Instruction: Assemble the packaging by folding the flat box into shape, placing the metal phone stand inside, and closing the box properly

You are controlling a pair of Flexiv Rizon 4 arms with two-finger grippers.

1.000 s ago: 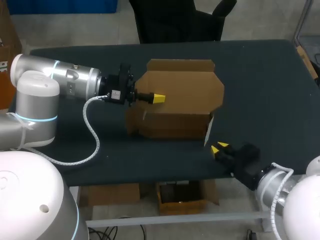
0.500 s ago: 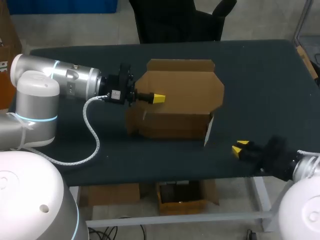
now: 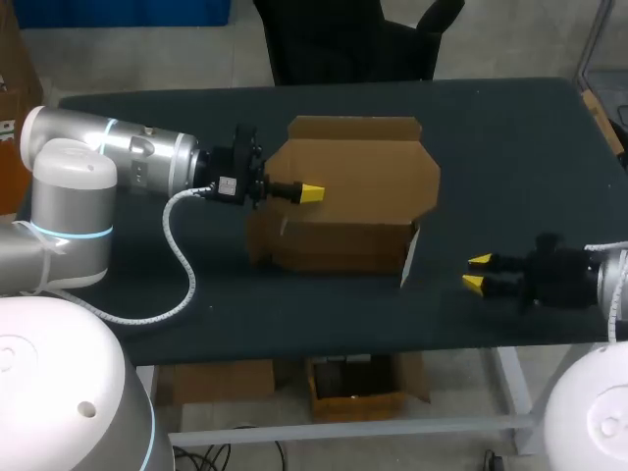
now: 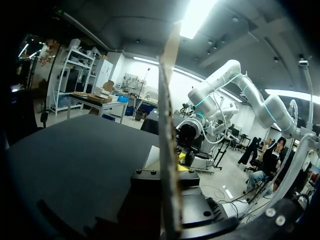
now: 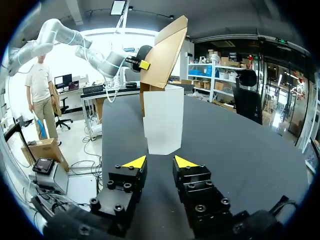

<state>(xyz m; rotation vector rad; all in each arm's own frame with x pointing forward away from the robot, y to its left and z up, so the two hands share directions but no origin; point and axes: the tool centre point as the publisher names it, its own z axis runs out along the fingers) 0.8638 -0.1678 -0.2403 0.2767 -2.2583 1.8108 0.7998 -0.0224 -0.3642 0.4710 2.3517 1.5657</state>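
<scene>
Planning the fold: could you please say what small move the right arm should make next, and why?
Probably ease the open right gripper forward to the white side flap: it sticks out, while the left gripper holds the lid of the cardboard box.

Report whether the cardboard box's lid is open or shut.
Open: the lid stands raised above the box, its edge held in the left claw.

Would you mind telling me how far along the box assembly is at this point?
Done: the cardboard box stands largely folded, its lid panel raised. In hand: the left jaws clamp that panel's edge; the right jaws are open and empty, apart from the box. Left: no phone stand shows in any view, so loading and closing remain.
</scene>
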